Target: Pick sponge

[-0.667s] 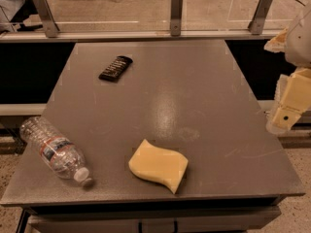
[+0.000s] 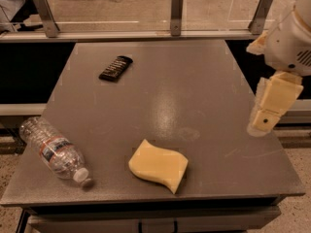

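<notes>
As far as I can see, sponge [image 2: 158,166]: lying flat near the front edge of the table [image 2: 194,81], roughly mid-width.
gripper [image 2: 265,123]: hanging over the table's right edge, well apart from the sponge, holding nothing; fully open.
bottle [image 2: 54,152]: on its side, front left.

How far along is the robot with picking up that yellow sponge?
Barely started. Done: nothing that shows; the sponge lies flat near the front edge of the table, untouched. In hand: the gripper hangs by the table's right edge, well apart from the sponge. Left: likely everything that matters, which is to swing over the sponge, come down, grasp it and lift.
</notes>
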`<state>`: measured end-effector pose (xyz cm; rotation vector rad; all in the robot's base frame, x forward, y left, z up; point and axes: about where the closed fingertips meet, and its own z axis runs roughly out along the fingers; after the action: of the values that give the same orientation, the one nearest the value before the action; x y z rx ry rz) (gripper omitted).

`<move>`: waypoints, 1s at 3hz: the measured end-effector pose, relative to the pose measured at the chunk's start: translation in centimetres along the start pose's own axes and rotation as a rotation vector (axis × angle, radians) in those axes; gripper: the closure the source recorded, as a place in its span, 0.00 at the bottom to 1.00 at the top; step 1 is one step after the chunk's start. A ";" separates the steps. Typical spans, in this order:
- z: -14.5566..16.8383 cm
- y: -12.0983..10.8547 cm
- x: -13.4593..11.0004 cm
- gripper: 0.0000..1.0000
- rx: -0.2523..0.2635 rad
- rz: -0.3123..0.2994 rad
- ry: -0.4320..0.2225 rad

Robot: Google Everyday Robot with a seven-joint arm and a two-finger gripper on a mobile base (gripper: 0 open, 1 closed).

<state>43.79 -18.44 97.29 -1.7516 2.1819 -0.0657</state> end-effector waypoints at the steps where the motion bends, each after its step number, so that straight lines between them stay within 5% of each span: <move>1: 2.6 1.3 -3.0 0.00 -0.056 -0.014 -0.019; 3: 9.4 5.0 -6.7 0.00 -0.175 -0.013 0.006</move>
<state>43.07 -9.23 88.75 -1.8601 2.2394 0.1208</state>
